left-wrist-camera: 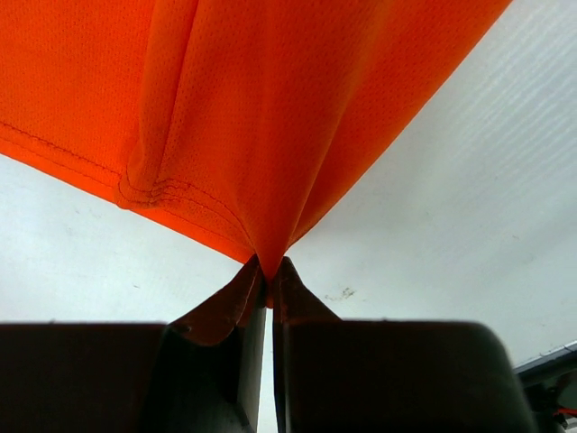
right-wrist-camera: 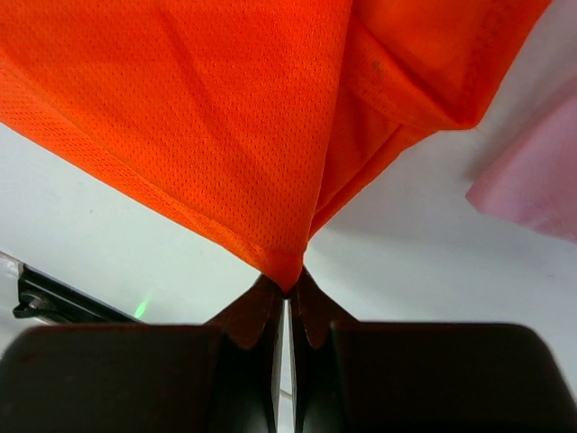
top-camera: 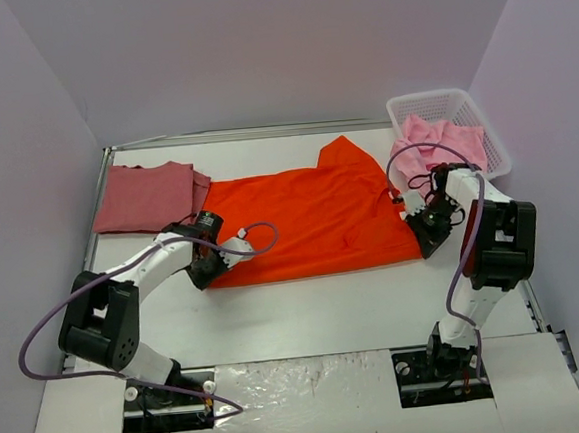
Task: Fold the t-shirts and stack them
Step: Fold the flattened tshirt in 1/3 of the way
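Observation:
A bright orange-red t-shirt (top-camera: 310, 220) lies spread across the middle of the table. My left gripper (top-camera: 206, 275) is shut on its near left corner; the left wrist view shows the orange-red t-shirt (left-wrist-camera: 270, 117) pinched between the fingertips (left-wrist-camera: 236, 293). At the near right corner my right gripper (top-camera: 426, 234) is shut on the cloth, and the orange-red t-shirt (right-wrist-camera: 225, 126) hangs from the closed tips there. A dusty rose-red t-shirt (top-camera: 147, 196) lies folded at the back left. Light pink t-shirts (top-camera: 442, 144) sit in the basket.
A white lattice basket (top-camera: 494, 140) stands at the back right corner. Purple cables loop from both arms. A pink cloth edge (right-wrist-camera: 536, 180) shows at the right of the right wrist view. White walls close the table on three sides.

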`<state>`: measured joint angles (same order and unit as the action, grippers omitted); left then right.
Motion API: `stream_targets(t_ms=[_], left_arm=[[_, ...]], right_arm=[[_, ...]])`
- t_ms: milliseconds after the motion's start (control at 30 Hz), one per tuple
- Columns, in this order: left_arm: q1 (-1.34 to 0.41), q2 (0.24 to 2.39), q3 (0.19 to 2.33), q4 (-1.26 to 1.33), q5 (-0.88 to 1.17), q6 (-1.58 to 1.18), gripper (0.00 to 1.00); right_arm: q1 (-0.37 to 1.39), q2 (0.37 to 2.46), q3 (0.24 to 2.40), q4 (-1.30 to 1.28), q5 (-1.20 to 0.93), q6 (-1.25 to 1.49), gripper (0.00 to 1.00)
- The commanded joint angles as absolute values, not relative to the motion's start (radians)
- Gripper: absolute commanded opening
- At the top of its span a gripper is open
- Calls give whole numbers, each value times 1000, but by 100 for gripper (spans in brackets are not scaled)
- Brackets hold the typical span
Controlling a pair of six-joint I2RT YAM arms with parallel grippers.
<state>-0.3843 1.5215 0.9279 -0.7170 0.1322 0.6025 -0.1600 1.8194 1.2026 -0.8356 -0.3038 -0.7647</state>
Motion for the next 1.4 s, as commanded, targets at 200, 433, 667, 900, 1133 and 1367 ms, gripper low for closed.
stream_targets(t_ms=[200, 433, 667, 900, 1133, 1367], left_arm=[[-380, 1362, 943, -885, 190, 641, 2], [-391, 1276, 945, -988, 224, 655, 3], [-393, 1181, 936, -1069, 233, 664, 2], [-399, 1143, 940, -1098, 242, 681, 3], [-400, 1109, 943, -1129, 278, 742, 27], [-400, 1146, 969, -1147, 265, 773, 31]], right_arm=[[-167, 1661, 1180, -1000, -310, -821, 0], [-166, 1536, 1124, -1078, -314, -857, 0], [-167, 1419, 1068, -1140, -295, -890, 0], [-167, 1348, 1039, -1177, -295, -905, 0], [-167, 1348, 1032, -1183, -296, -908, 0], [-166, 1364, 1043, -1184, -287, -920, 62]])
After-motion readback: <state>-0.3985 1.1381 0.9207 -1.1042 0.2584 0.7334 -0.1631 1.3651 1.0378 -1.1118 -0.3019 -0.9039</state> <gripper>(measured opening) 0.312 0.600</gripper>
